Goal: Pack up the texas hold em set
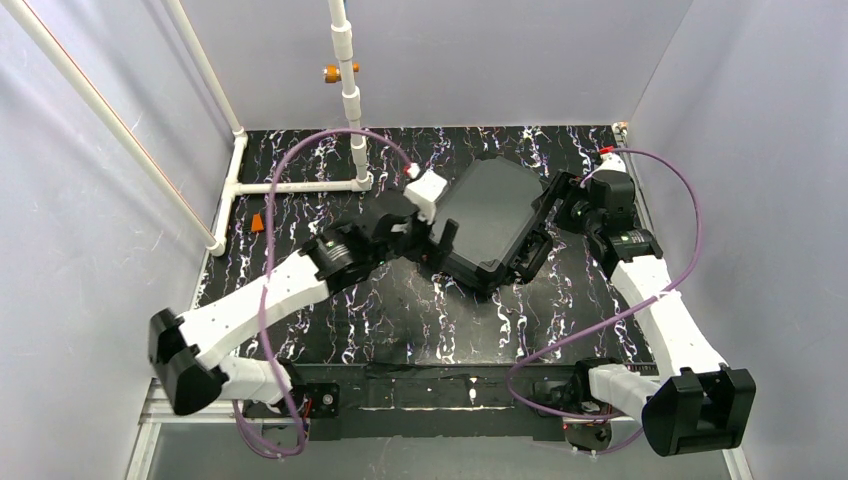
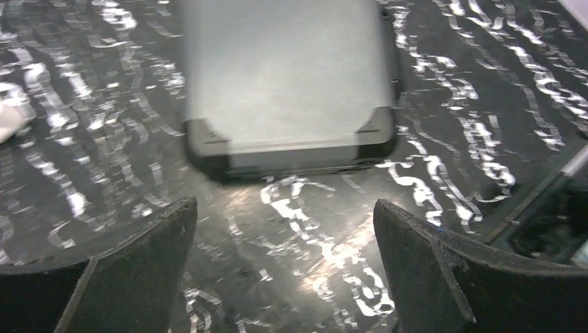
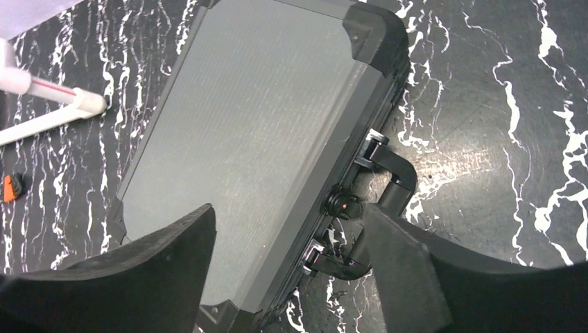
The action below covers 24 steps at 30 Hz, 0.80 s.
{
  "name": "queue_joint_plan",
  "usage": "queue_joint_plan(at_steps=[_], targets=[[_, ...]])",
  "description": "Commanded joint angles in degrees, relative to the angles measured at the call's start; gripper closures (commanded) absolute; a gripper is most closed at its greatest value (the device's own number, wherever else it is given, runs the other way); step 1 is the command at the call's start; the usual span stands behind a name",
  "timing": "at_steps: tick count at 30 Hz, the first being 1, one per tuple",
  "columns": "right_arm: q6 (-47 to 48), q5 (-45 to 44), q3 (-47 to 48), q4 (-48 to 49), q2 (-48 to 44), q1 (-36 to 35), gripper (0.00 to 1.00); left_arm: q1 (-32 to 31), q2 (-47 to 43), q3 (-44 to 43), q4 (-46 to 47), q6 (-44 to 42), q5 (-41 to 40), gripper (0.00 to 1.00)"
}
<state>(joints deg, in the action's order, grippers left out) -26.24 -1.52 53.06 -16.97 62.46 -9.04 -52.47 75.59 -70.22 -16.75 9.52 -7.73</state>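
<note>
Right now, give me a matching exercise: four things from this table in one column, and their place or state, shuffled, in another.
1. case
2. left gripper
3. right gripper
4. orange piece

A. open, above the case's handle edge
B. closed, lying on the table
C. beside the white pipe, far left
D. open, facing the case's end, apart from it

Pairs: 1-B, 2-D, 3-A, 4-C.

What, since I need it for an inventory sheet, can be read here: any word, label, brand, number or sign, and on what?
No readable text in any view.
Closed black hard plastic case: plain lid, no label or brand; only a small red dot on its handle side.
Small orange piece on the black marbled table: too small to tell.
</note>
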Motion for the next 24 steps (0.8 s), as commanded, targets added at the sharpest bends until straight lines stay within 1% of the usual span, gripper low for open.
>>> queue_joint_plan(at_steps=[1,3,4,8,11,16,19,24], targets=[[1.14,4.33,3.02,3.07,-2.53,-0.12,0.09,1.17,-9.86,5.33,-5.35,-4.82,-14.34,0.02],[1.36,5.47,3.23,3.78,-2.88,-0.15,0.02,1.59,-13.28,7.36,-5.62,-6.02,-17.50,0.02],[1.49,6.31,3.37,4.13,-3.01,-0.11,0.01,2.02,-15.70,8.37,-5.61,-6.93,-19.05,0.02],[1.55,10.89,3.50,6.32,-3.56,-0.10,0.02,3.85,-22.50,12.96,-5.13,-9.21,-22.68,0.02],[0.95,15.44,3.67,8.73,-3.65,-0.10,0.02,6.16,-27.19,15.20,-5.44,-11.12,-23.99,0.02],[-0.91,22.58,2.67,13.30,-3.62,-0.49,0.02,9.45,-32.33,18.69,-5.97,-14.21,-26.58,0.02],[-2.56,24.85,1.38,15.60,-3.57,-0.72,0.02,10.06,-35.22,22.30,-3.68,-15.72,-29.59,0.02],[-3.52,25.63,-0.29,16.44,-4.30,-0.73,0.02,10.23,-39.10,26.24,-0.70,-15.86,-30.10,0.02]])
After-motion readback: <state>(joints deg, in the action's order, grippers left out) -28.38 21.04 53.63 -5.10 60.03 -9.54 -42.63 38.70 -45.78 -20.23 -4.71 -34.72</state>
